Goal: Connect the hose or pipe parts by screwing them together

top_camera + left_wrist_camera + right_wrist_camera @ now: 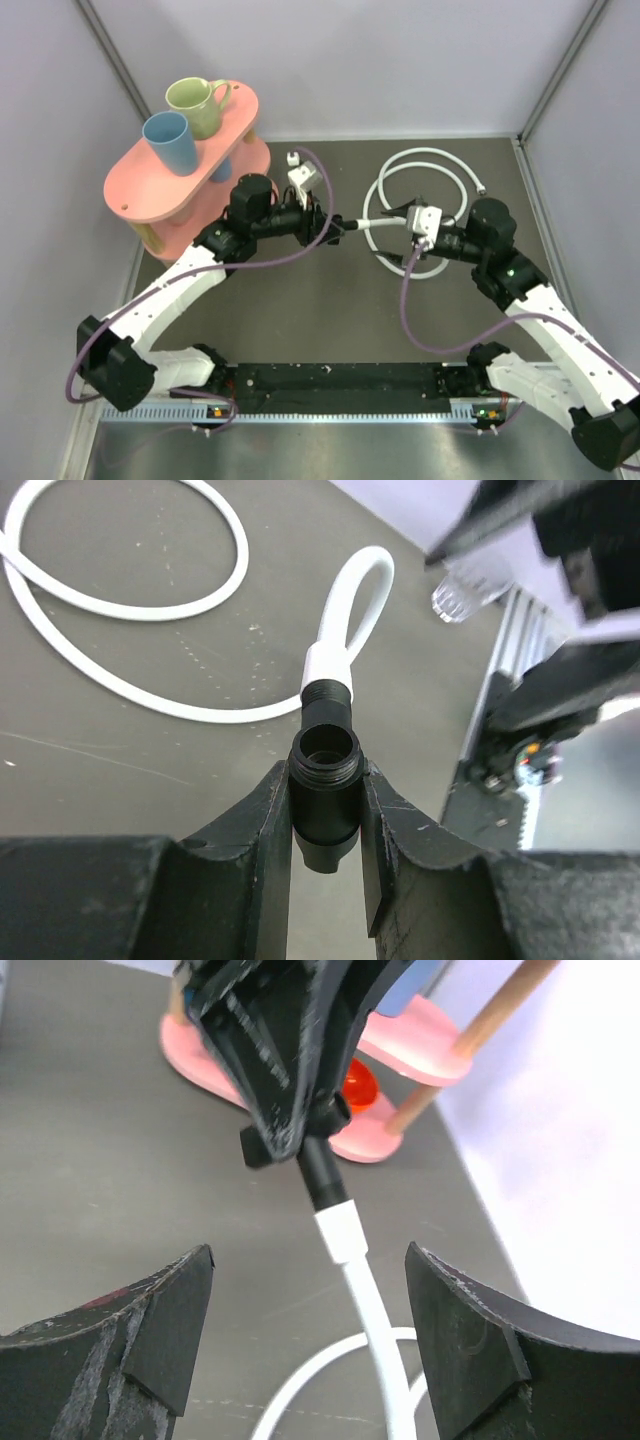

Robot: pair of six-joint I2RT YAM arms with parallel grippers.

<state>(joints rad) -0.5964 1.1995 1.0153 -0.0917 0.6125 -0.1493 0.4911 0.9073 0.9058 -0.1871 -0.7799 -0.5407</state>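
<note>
While our left gripper (325,780) clamps the black T-shaped connector (325,820), the white hose (330,660) joins it just beyond the fingertips (268,810). Our right gripper (308,1258) straddles the hose, wide; tightening needs a grip and twist.

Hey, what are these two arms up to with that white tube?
They are joining two pipe parts. The left gripper is clamped on a small black connector. The end of the white hose sits in one of the connector's ports; how tightly it is screwed in can't be seen. The right gripper is open, its jaws standing either side of the hose without touching it.
</note>
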